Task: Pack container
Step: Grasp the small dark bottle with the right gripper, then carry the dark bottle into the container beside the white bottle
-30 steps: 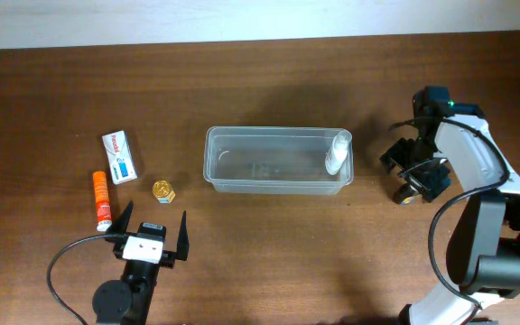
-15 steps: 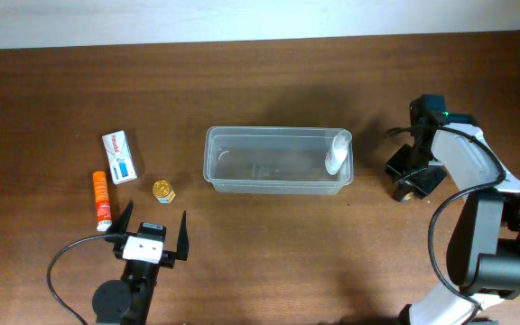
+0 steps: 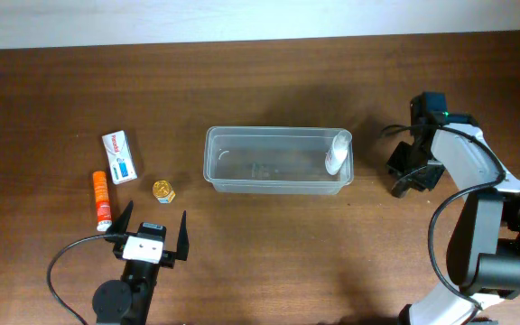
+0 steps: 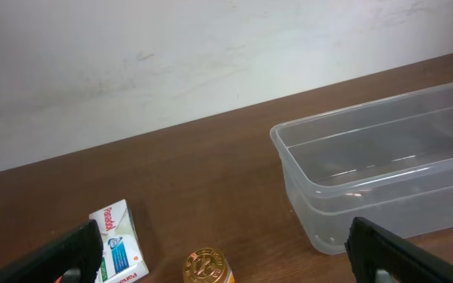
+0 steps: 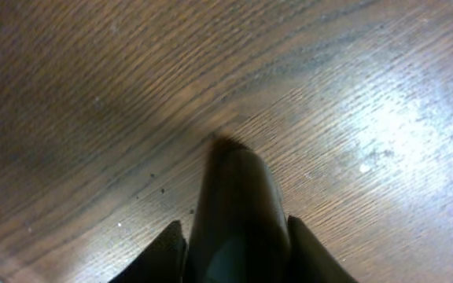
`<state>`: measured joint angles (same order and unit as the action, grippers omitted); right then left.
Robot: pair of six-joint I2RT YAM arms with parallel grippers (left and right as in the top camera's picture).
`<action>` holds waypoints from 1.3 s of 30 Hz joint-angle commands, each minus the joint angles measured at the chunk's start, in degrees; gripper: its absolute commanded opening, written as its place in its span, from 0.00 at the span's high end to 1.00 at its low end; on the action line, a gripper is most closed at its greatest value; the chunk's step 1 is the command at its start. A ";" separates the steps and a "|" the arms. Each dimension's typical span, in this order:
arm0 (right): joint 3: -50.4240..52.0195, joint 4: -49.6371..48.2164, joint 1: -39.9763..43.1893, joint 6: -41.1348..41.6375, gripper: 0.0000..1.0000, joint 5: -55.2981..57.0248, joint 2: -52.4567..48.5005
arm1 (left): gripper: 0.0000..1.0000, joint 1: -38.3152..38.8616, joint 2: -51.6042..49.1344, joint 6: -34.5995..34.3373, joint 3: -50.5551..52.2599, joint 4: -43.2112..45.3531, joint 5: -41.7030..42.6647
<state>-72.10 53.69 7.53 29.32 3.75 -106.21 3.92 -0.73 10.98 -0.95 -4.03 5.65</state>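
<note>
The clear container (image 3: 278,161) sits mid-table with a white tube (image 3: 337,152) leaning in its right end. My right gripper (image 3: 412,178) is down at the tabletop just right of the container. In the right wrist view its jaws (image 5: 234,240) press both sides of a slim dark item (image 5: 238,185) whose tip touches the wood. My left gripper (image 3: 150,236) stands open near the front left. Straight ahead of it in the left wrist view are a gold-capped jar (image 4: 205,266) and the container (image 4: 384,169) off to the right.
A white medicine box (image 3: 120,156), an orange tube (image 3: 102,199) and the gold-capped jar (image 3: 163,190) lie left of the container. The box (image 4: 116,248) also shows by my left finger. A pale wall borders the table's far edge.
My right gripper closed from wide open onto the dark item and shifted slightly toward the container. The left arm and the other items have not moved.
</note>
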 commanded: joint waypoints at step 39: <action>-24.90 12.24 -24.85 -16.85 0.73 -9.84 15.26 | 0.01 -0.35 0.37 0.90 0.44 0.09 0.59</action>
<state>-96.20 66.89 -13.37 13.06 -8.45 -89.47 3.92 -0.73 10.98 -0.95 -4.03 5.65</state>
